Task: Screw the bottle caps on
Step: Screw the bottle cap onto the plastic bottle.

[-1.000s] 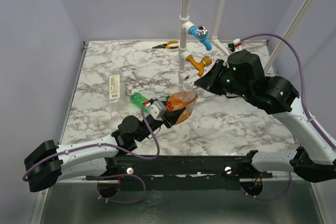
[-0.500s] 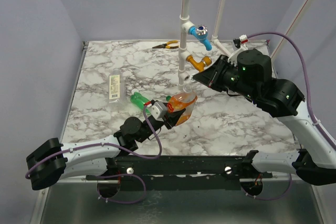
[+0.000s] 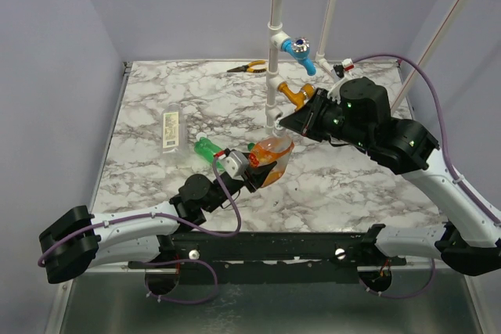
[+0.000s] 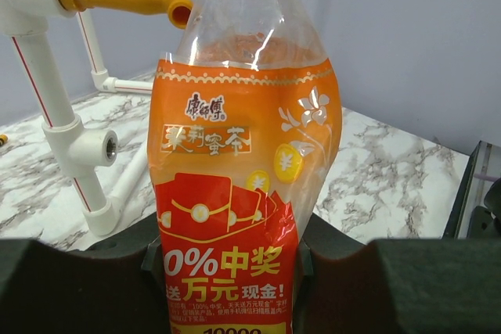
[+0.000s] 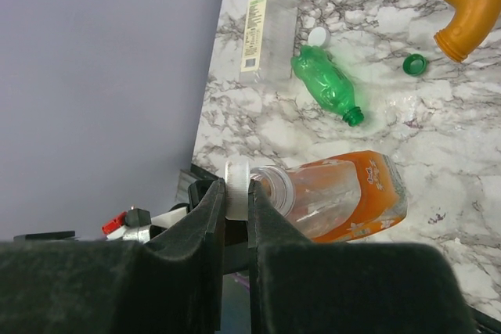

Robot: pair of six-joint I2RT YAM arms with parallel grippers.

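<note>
R claw (image 5: pixel 236 197): jaws pressed almost together, pinching white cap (image 5: pixel 237 181) edge-on btwn both fingers (image 5: pixel 205 228). Cap sits against mouth of orange bottle (image 5: pixel 337 197); threads caught or not, can't tell. In top view its tips and the cap's edge are visible; arm comes in from 2 o'clock.

L claw (image 4: pixel 228 265): clamped on lower body of orange bottle, squeezing the label from both sides. Fingers (image 4: pixel 70 287) show only as dark blurred blocks at frame bottom. Arm comes in from 7 o'clock in top view.

Hidden / cut off:
- orange bottle: neck and base both cut by frame edges in L wrist view. Tilted, neck toward 1 o'clock, near centre of table (image 3: pixel 156 99); resting or lifted, can't tell.
- green bottle (image 5: pixel 329 87): lying flat, 9 o'clock of orange bottle in top view. Dark green tip; bare neck, no cap on.
- Orange tap (image 5: pixel 466 1): spout only in R wrist view, rest cut off.

Other items:
- Clear bottle (image 5: pixel 268 25): flat, pale label, 10 o'clock of green bottle.
- Loose white cap (image 5: pixel 318 37): on marble, just beside green bottle's base.
- Green cap (image 5: pixel 414 63): on marble alone, 2 o'clock of green bottle in R wrist view.
- Pipe frame (image 3: pixel 275 29), blue tap (image 3: pixel 298 48): 12 o'clock of orange bottle.
- Pliers (image 3: pixel 246 68): far edge, 11 o'clock.
</note>
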